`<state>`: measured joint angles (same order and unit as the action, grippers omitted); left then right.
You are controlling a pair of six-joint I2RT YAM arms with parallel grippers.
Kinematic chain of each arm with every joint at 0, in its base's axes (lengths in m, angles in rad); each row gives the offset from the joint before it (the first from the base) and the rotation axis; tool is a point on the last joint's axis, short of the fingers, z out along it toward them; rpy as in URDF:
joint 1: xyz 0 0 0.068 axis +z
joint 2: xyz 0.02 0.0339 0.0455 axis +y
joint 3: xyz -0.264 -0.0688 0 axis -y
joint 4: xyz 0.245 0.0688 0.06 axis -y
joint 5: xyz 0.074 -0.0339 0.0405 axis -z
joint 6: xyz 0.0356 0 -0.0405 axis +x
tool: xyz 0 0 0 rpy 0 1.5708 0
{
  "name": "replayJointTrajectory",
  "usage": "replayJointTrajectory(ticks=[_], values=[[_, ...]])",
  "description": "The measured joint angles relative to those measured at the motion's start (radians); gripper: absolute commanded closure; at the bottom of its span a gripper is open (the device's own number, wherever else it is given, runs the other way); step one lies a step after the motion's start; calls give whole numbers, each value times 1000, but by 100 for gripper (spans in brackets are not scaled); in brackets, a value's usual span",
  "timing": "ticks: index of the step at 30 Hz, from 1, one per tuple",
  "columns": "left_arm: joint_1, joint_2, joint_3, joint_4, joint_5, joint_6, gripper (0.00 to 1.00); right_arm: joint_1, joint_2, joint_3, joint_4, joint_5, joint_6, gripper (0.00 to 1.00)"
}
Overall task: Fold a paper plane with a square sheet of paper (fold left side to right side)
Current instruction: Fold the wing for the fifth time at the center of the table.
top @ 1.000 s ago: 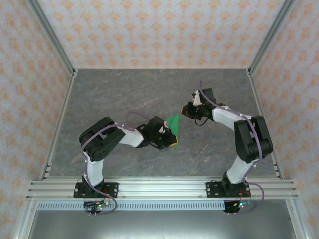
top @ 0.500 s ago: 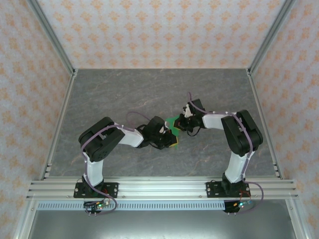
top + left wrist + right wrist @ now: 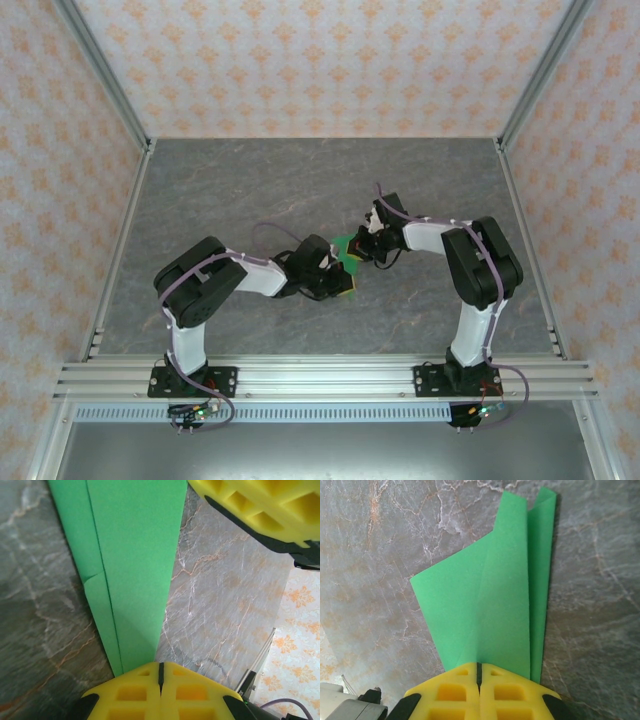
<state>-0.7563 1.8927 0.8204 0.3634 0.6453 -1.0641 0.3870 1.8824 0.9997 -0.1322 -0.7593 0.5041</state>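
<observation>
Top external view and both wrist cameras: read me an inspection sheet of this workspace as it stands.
Surface: grey marbled table.
Job's things: green paper, folded into narrow layers, lying mid-table between the arms.
Clutter: nothing seen.
Tools: left tool shut, its tip on the paper's narrow end; right tool shut, its tip on the paper.
Cables: purple cables looped along both arms.
Surroundings: patterned walls, metal frame.

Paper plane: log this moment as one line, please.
paper plane: folded narrow, layers showing | left gripper: shut on it | right gripper: shut on it | grippers close together over table
</observation>
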Motion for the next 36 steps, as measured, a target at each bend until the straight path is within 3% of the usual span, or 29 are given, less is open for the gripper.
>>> replayJointTrajectory(ticks=[36], values=[[-72, -89, -91, -20, -46, 6, 100, 0, 4, 9, -14, 0, -8, 95]])
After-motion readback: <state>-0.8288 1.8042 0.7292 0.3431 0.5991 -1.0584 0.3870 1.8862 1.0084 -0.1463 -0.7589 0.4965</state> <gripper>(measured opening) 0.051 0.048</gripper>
